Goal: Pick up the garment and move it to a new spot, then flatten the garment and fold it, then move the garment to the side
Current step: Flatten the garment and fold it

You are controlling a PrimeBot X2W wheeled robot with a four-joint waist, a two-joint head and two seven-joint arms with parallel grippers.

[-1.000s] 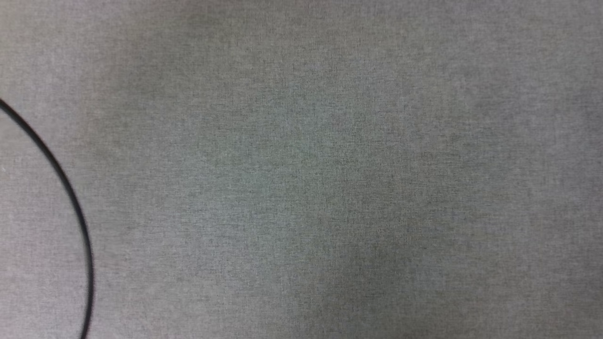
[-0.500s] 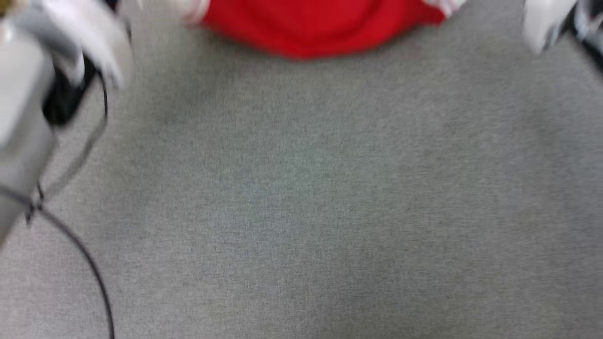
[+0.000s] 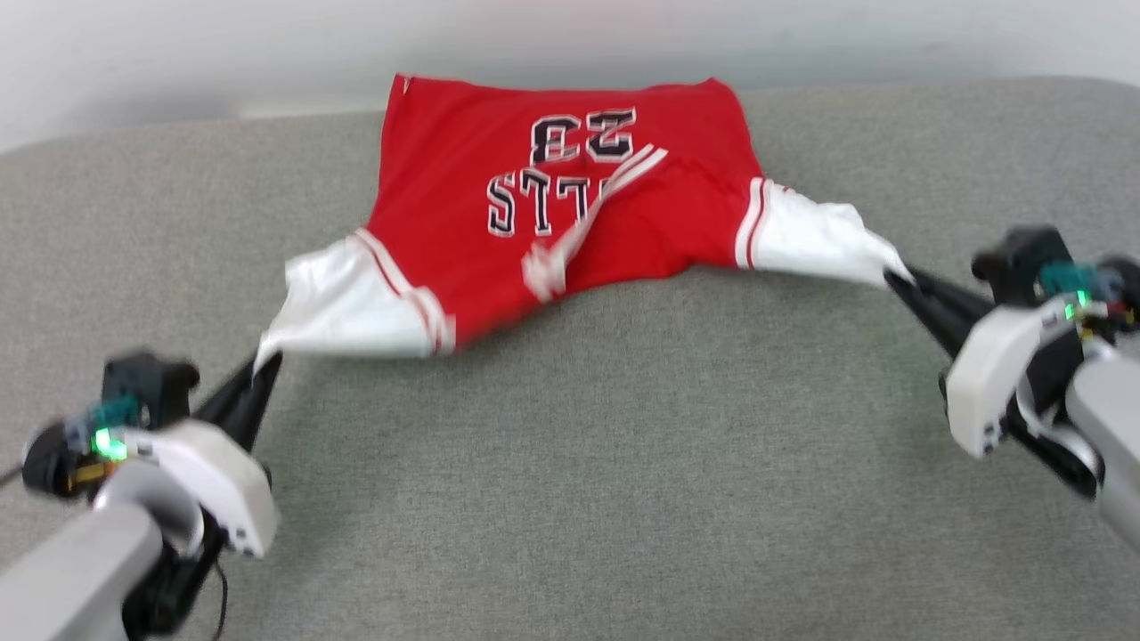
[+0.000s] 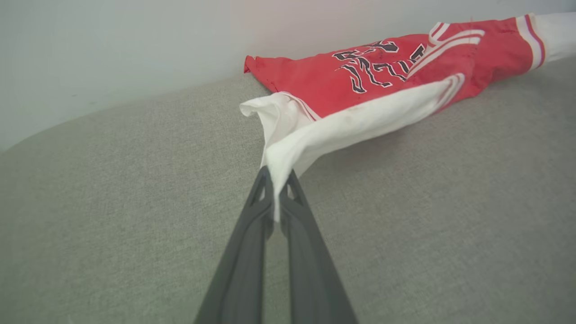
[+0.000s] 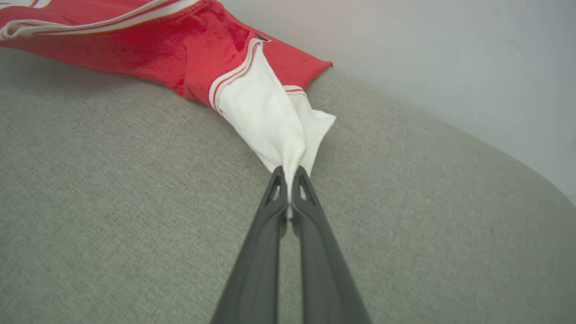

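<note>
**Head view check-in: we've got the shirt by both sleeves**

We're holding the garment (image 3: 552,205) stretched between our two arms over the grey cushion (image 3: 623,463), up near the pale wall (image 3: 178,53). Our left gripper (image 3: 265,363) is clamped on the tip of the left white sleeve (image 3: 347,307). Our right gripper (image 3: 893,278) is pinched tight on the tip of the right white sleeve (image 3: 810,239). Both wrist views show cloth squeezed between closed fingers. The red body lies mostly on the cushion, printed side up, with the striped collar flopped across the lettering.

Our read on handling: it's light, thin, floppy stuff, so it won't hold a shape and it bunches wherever we pull. We've only got a small bit of each sleeve, so a hard tug could slip it out. For flattening, we reckon the sleeve ends or shoulders are decent holds. For folding, the hem corners probably work better.
</note>
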